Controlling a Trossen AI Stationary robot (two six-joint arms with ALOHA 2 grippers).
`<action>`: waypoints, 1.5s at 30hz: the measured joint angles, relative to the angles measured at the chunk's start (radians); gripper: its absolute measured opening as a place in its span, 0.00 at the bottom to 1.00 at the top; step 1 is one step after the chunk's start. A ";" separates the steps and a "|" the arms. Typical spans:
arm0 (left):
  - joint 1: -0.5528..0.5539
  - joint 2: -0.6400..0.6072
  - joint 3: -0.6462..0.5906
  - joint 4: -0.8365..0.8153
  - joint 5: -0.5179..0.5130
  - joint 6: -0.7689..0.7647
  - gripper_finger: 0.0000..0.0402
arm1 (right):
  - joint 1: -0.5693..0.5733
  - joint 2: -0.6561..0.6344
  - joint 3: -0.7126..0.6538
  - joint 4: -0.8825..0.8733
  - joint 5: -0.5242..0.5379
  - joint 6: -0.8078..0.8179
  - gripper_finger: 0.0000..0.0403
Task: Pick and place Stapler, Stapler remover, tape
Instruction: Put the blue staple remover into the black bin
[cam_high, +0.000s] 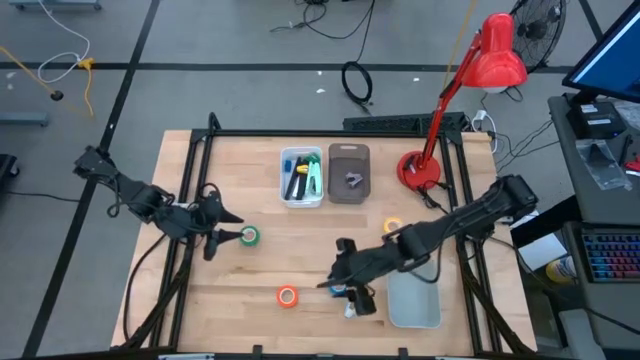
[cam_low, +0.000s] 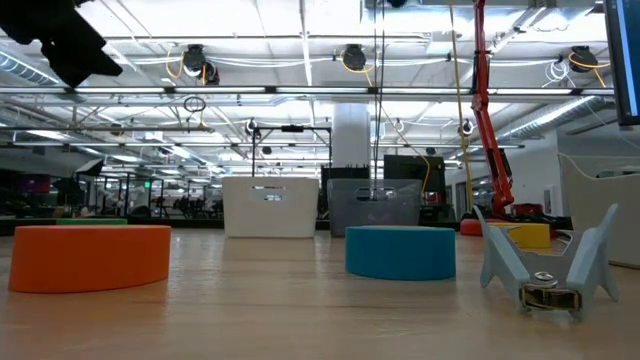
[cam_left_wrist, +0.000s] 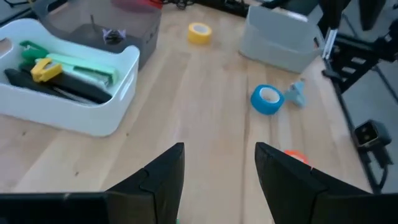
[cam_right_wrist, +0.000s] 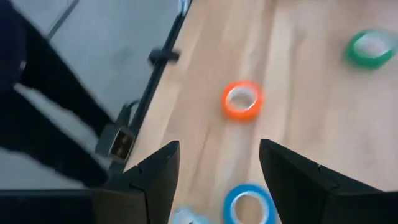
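Four tape rolls lie flat on the wooden table: green (cam_high: 249, 236), orange (cam_high: 288, 296), blue (cam_left_wrist: 268, 99) and yellow (cam_high: 393, 227). A pale blue staple remover (cam_left_wrist: 297, 93) rests on the table beside the blue roll. A green stapler (cam_left_wrist: 81, 68) lies in the white bin (cam_high: 302, 177). My left gripper (cam_high: 232, 228) stands open just left of the green roll, with bare wood between its fingers (cam_left_wrist: 219, 180). My right gripper (cam_high: 335, 283) hangs open above the near middle of the table. It slants down over the blue roll (cam_right_wrist: 249, 205), and the orange roll (cam_right_wrist: 242, 99) lies ahead of it.
A dark grey bin (cam_high: 349, 175) holding a small dark staple remover (cam_left_wrist: 112, 35) stands beside the white bin at the far middle. A pale grey tray (cam_high: 414, 303) sits at the near right. A red desk lamp (cam_high: 420, 170) stands at the far right.
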 joint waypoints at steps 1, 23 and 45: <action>0.002 -0.013 -0.007 -0.007 0.000 0.003 0.49 | 0.004 0.013 0.003 -0.013 -0.018 0.014 0.54; 0.003 -0.183 -0.018 -0.164 -0.011 0.015 0.49 | 0.060 0.230 0.003 -0.116 -0.313 0.143 0.55; 0.003 -0.181 -0.018 -0.164 -0.011 0.026 0.49 | 0.051 0.298 0.003 -0.153 -0.282 0.105 0.55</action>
